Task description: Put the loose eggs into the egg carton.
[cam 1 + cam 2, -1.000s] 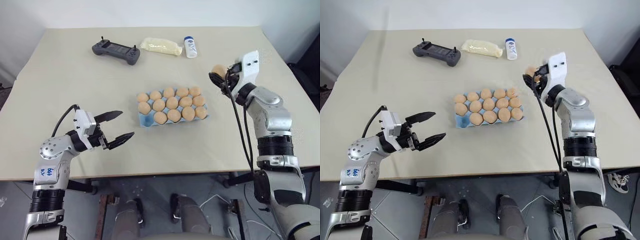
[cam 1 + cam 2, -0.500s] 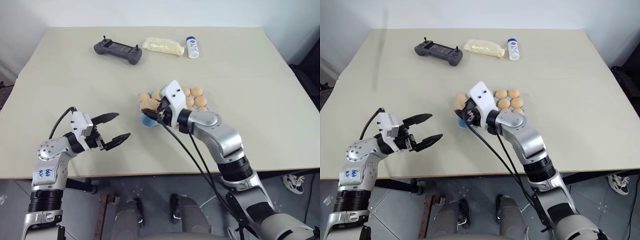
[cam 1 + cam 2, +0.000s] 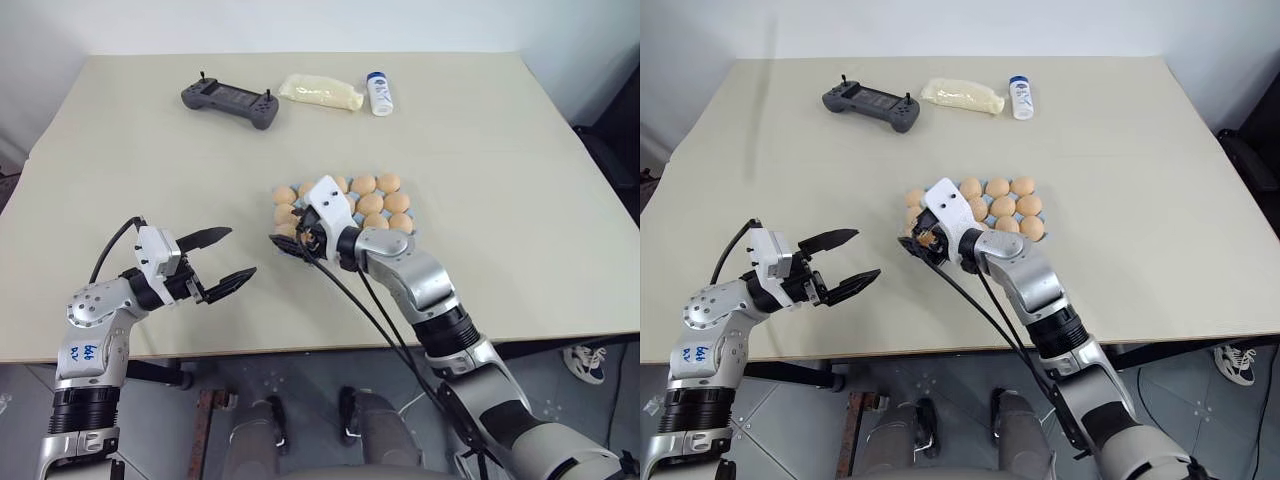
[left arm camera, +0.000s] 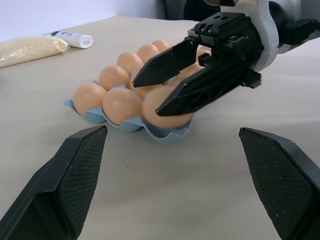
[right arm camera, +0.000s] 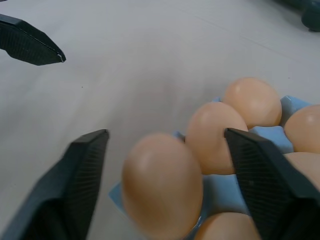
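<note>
Beige table [image 3: 480,130], pale wall beyond its far edge, grey floor below its near edge.

Carton [image 4: 170,134]: light blue, lidless, near the table's middle, a little toward the right edge. Cups hold tan-orange eggs [image 3: 375,203]; the right arm covers part of the near-left rows, so a full count cannot be told.

Corner egg [image 5: 162,185]: sits in the carton's near-left corner cup, between the right gripper's fingers with a gap on either side in the right wrist view. Whether it is fully seated in the cup cannot be told.

Right gripper [image 3: 297,243]: over the carton's near-left corner, pointing toward the table's left edge and slightly down. Jaws spread apart, gripping nothing. Black cables run from its wrist back toward the near edge.

Left gripper [image 3: 228,258]: above the table's near-left part, well apart from the carton, pointing across toward it. Jaws spread wide, nothing between them; its fingers [image 4: 75,175] frame the carton and the right gripper in the left wrist view.

Controller [image 3: 230,102]: dark grey, handheld, two short sticks up, near the far edge, left of centre.

Bag [image 3: 320,92]: clear, with pale yellow contents, lying just right of the controller.

Bottle [image 3: 379,93]: small, white, blue cap, on its side just beside the bag, near the far edge.
</note>
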